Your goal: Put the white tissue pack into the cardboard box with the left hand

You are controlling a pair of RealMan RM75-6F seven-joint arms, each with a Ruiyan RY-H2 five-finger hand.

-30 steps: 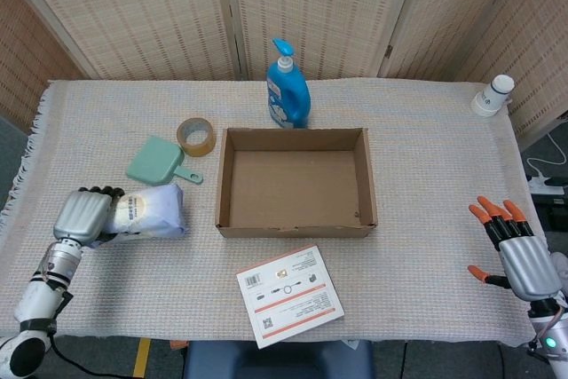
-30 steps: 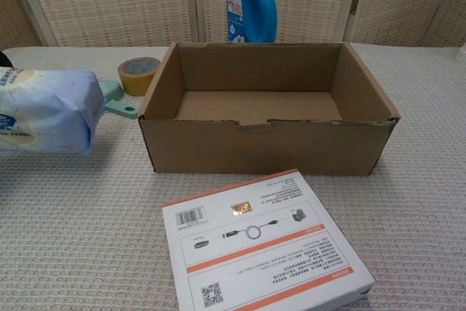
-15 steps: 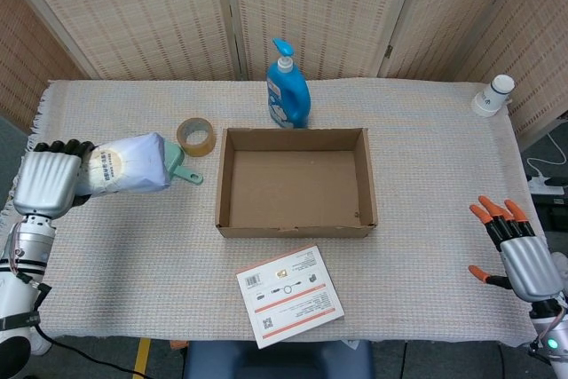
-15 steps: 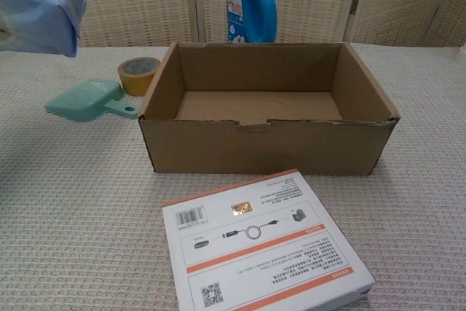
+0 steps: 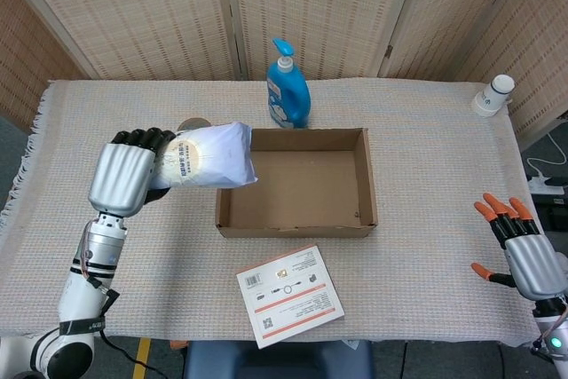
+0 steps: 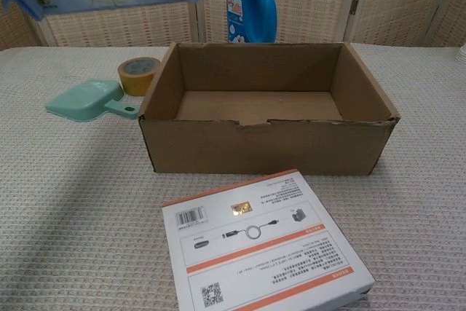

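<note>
Your left hand [image 5: 124, 179] grips the tissue pack [image 5: 211, 156] by one end and holds it in the air, its free end over the left wall of the cardboard box [image 5: 366, 185]. The box stands open-topped, its floor bare. Near its left wall lie the tape roll [image 6: 138, 75] and green scoop [image 6: 86, 100]; the blue bottle [image 5: 287, 88] stands just behind. Your right hand [image 5: 525, 255] hovers at the counter [image 5: 435, 148] edge, fingers spread, holding nothing.

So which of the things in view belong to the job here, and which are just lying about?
Belongs to the job:
- white tissue pack, held aloft
- left robot hand gripping it
- cardboard box, open

Lying about:
- blue pump bottle
- tape roll
- green paddle-shaped tool
- printed flat box
- white container
- right robot hand, holding nothing
</note>
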